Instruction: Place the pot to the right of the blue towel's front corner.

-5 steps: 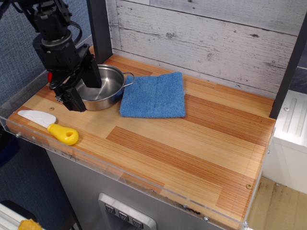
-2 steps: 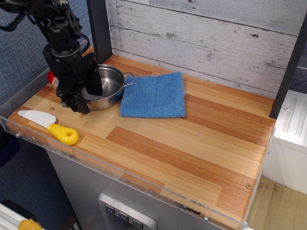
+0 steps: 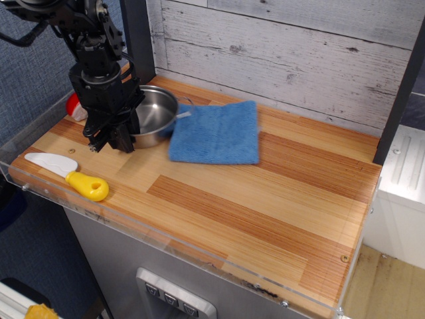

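The shiny steel pot (image 3: 159,111) stands at the back left of the wooden counter. Its right wire handle touches the left edge of the blue towel (image 3: 216,133), which lies flat beside it on the right. My black gripper (image 3: 117,139) comes down over the pot's near-left rim. Its fingers are closed on that rim, one inside the pot and one outside. The arm hides the left part of the pot.
A knife (image 3: 66,174) with a white blade and yellow handle lies near the front left edge. A red and white object (image 3: 74,106) sits partly hidden behind the arm. A black post (image 3: 136,40) rises just behind the pot. A clear acrylic rim (image 3: 166,236) edges the counter.
The fingers, spread wide astride the pot's rim a second ago, have closed on it. The pot has shifted slightly right, and the towel has been nudged right and looks blurred.
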